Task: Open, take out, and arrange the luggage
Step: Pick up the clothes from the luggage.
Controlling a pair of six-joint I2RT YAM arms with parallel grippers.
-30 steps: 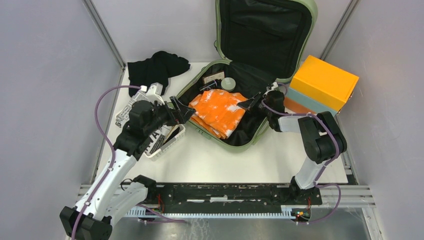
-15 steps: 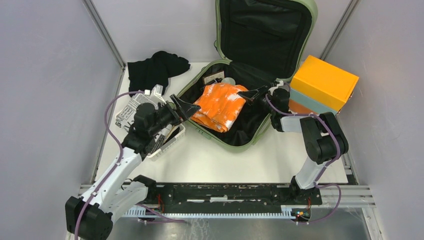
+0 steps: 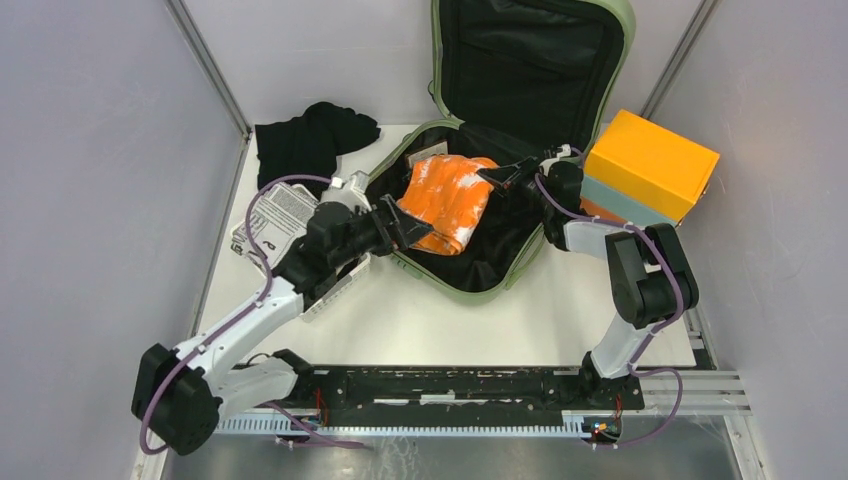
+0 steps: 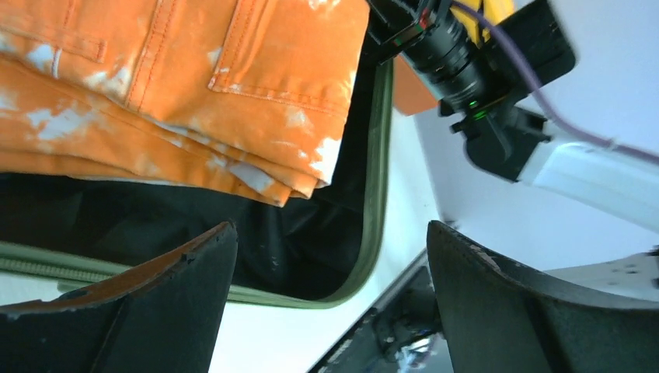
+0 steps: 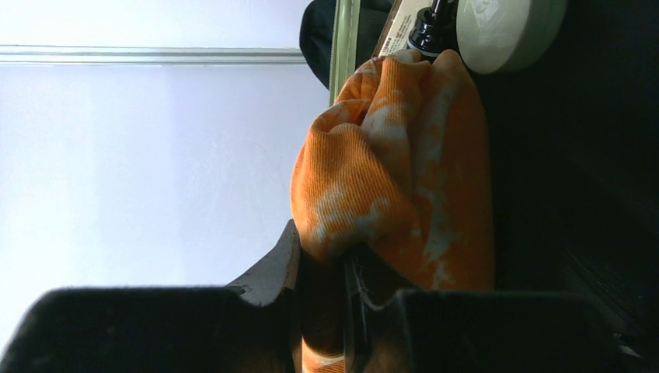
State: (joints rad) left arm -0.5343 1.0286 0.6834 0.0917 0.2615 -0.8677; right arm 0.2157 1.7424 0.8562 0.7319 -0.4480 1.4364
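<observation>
**Operator:** Top view first?

**Inspector:** The luggage [image 3: 530, 70] lies open at the table's far middle, its top half standing upright at the back. Your right gripper [image 3: 490, 177] pinches the orange garment [image 3: 445, 200] above the lower shell. Your left gripper [image 3: 410, 228] hangs spread wide at the near-left rim, holding nothing.

**Operator:** Left wrist?

**Inspector:** The left gripper [image 4: 330, 233] is empty, with its jaws far apart. The garment's [image 4: 194, 78] folded edge lies just ahead, over the black lining.

**Operator:** Right wrist?

**Inspector:** The right gripper [image 5: 319, 268] is nearly closed on a bunched fold of the garment. A bottle [image 5: 431, 23] and a round cap [image 5: 509, 31] sit behind it.

**Operator:** Handling?

**Inspector:** I judge the shell stiff, bulky and smooth. Take it by the green rim [image 4: 377, 194], not the lining. The garment is light and limp, so expect droop.

**Operator:** Markings?

**Inspector:** The printed paper [image 3: 285, 210] at the left and the bottle's label are too small to read. I see no brand.
</observation>
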